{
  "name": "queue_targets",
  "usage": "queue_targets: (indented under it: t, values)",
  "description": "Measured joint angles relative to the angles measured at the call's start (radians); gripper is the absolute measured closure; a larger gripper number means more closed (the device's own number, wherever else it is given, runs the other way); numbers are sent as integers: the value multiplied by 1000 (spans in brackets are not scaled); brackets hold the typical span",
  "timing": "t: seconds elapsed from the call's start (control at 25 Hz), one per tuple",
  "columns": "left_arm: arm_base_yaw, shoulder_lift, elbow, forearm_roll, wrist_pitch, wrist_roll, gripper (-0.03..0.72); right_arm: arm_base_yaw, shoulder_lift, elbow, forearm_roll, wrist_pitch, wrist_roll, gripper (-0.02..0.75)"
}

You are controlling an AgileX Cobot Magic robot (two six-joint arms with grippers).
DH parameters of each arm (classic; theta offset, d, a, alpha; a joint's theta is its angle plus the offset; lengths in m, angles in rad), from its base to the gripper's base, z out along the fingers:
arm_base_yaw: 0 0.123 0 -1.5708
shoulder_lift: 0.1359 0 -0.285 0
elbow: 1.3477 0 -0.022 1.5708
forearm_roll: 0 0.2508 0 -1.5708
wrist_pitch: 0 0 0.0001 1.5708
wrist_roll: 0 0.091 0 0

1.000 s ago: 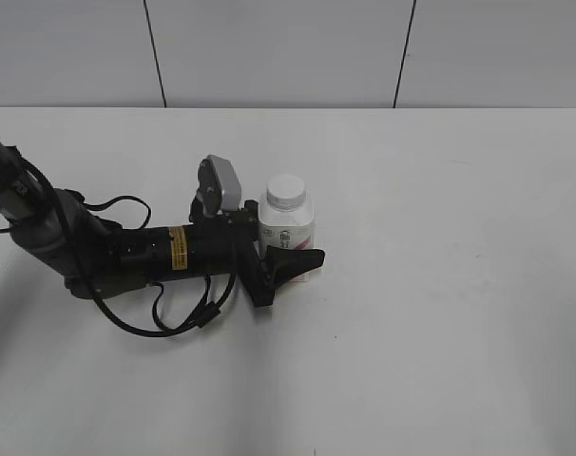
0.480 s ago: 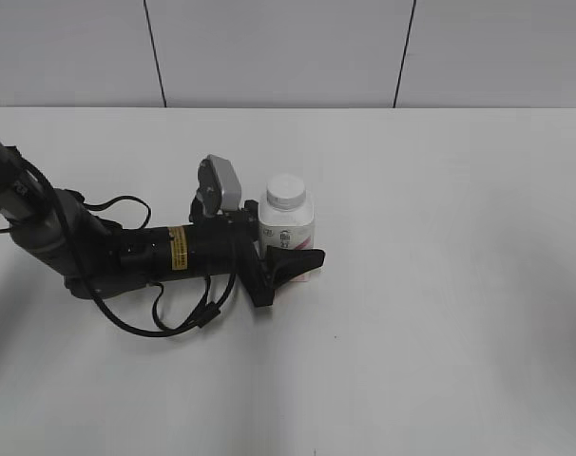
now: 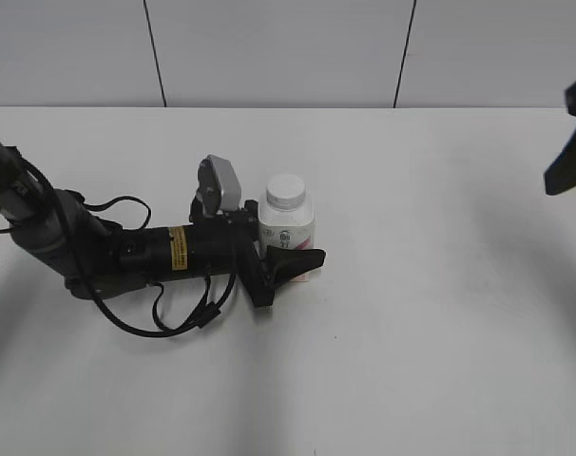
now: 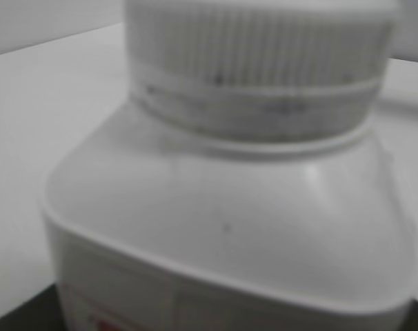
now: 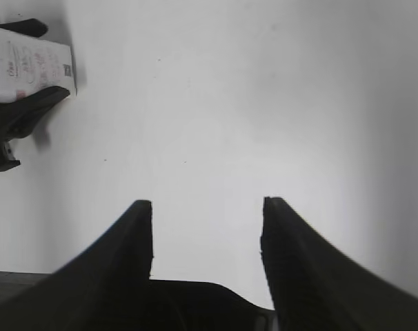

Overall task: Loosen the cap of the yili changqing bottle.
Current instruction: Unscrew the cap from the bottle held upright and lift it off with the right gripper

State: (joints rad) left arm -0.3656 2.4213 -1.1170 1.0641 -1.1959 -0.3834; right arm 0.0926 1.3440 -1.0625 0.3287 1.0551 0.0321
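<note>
Bottle (image 3: 287, 231) stands upright on the white table (image 3: 440, 313), its body clamped between the jaws of the left gripper (image 3: 286, 255), one dark finger (image 3: 293, 263) crossing its front low down. White ribbed cap (image 3: 285, 191) sits on the neck above those jaws, untouched. Right gripper (image 5: 207, 227) hangs well apart at the far right, jaws parted with only bare table between them
</note>
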Motion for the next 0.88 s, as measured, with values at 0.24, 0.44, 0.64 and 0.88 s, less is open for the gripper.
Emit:
queue_targets:
  t: [0.24,0.44,0.64,0.88]
  values:
    - [0,0,0,-1,-1,0,232,168,192,-191,-52,40,123,329]
    - [0,0,0,-1,-1,0,232,264,303,-336,-56,52,155,319]
    - [0,0,0,-1,-1,0,232,323,407,-459,-58,62,207,309]
    - [0,1,0,-1,-2,0,232,358,541,-563,-69,79,279,263]
